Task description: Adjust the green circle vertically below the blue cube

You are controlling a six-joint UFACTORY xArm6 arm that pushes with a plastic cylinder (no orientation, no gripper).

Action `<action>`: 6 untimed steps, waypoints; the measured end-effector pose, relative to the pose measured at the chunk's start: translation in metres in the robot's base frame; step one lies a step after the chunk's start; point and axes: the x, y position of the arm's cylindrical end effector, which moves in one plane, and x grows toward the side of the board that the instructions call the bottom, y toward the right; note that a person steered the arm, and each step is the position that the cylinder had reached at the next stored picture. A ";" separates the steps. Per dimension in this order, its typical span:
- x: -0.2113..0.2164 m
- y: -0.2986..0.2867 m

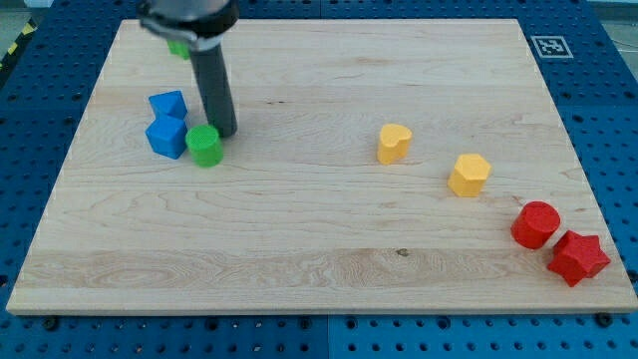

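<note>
Surface: a pale wooden board [319,229] is lying on a blue pegboard table [608,120], with a small black-and-white marker tag [550,46] sitting at the board's top right corner.
Rod: the dark rod [213,90] is coming down from a blurred mount at the view's top left; there is no pincer on it to be apart or together (it is just a straight stick).
My tip: my tip [225,134] is resting on the board just above and to the right of the green circle, touching it or nearly so; I cannot tell which.
Green circle: the green circle [205,146] is sitting just right of the blue cube, level with it or slightly lower.
Blue cube: the blue cube [165,137] is standing beside a second blue block [167,104], which is just above it.
Behind the mount: a green block [178,47] is peeking out, shape hidden.
Middle right: a yellow heart [394,143] and a yellow hexagon-like block [469,175] are lying near each other.
Lower right: a red cylinder [535,223] and a red star [577,257] are sitting side by side.
</note>
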 end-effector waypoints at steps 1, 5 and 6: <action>0.019 -0.001; 0.045 0.025; 0.045 -0.010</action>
